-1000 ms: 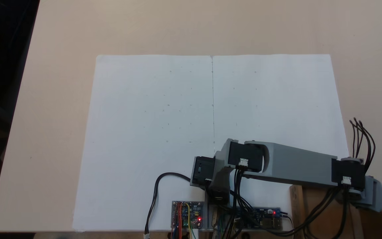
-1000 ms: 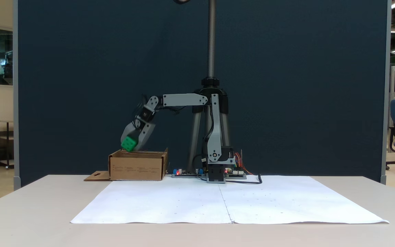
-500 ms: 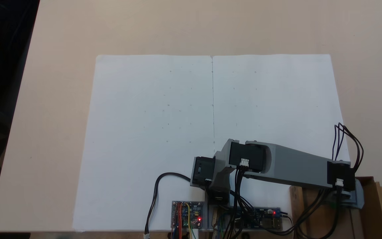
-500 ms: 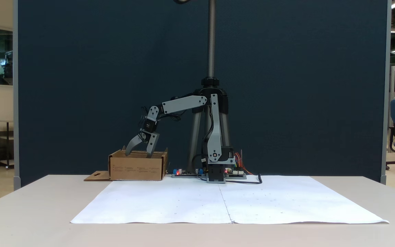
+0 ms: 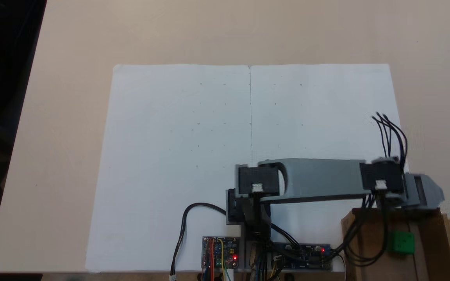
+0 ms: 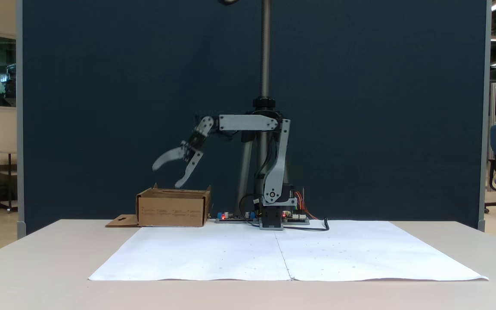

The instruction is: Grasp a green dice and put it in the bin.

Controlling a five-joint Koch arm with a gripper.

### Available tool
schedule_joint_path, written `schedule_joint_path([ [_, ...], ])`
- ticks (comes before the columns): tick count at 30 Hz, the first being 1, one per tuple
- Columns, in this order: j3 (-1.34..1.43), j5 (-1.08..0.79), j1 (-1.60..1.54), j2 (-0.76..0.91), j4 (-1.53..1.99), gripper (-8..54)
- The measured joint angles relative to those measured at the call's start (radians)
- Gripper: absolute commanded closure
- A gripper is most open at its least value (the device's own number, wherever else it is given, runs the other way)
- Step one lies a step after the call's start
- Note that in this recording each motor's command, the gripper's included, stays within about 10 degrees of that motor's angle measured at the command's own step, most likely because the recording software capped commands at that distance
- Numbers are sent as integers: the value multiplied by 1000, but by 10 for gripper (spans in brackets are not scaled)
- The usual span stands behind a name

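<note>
Below the spread, empty jaws of the gripper [image 6: 165, 175] the green dice [image 5: 402, 242] lies inside the bin [image 6: 172, 209]; retreat upward looks unobstructed.

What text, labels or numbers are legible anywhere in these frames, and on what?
None can be read.
Bin: faint printed lines on its front wall, too small to read.
Circuit boards: markings too small and blurred to read.
White paper sheets: only tiny dots and ticks, no characters.
Green dice: lying in the bin, its pips too blurred to count.
</note>
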Motion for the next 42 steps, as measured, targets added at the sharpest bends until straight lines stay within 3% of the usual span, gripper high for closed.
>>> schedule_joint_path([
  [9,0,155,-422,225,-118,45],
  [21,12,156,-1100,311,-183,6],
  [32,693,127,-1416,506,-534,12],
  [42,1189,29,-1471,518,-851,25],
])
